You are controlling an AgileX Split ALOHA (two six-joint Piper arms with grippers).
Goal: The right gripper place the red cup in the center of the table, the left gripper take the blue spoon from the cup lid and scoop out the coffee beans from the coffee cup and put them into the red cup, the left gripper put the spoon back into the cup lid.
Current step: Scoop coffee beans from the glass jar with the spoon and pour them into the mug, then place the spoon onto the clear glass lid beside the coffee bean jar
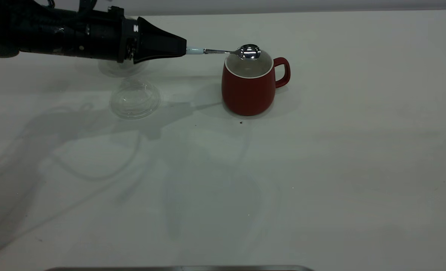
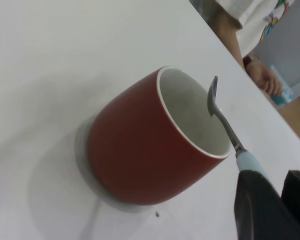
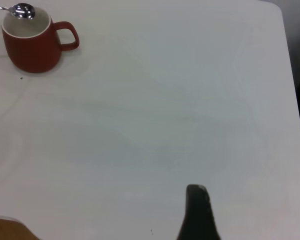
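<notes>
Exterior view: the white table (image 1: 321,180) carries soft arm shadows and a few dark specks. The left gripper (image 1: 177,48) reaches in from the left, clamped on the blue spoon (image 1: 223,51), whose bowl sits over the red cup (image 1: 248,88) mouth. The clear cup lid (image 1: 134,98) lies left of the cup; the coffee cup (image 1: 121,67) sits behind it, mostly hidden by the arm.

Left wrist view: the spoon (image 2: 225,120) is tilted over the cup (image 2: 150,145); a person (image 2: 250,30) stands past the table edge.

Right wrist view: the right gripper (image 3: 197,215) hangs well apart from the cup (image 3: 32,42); its opening cannot be told.
</notes>
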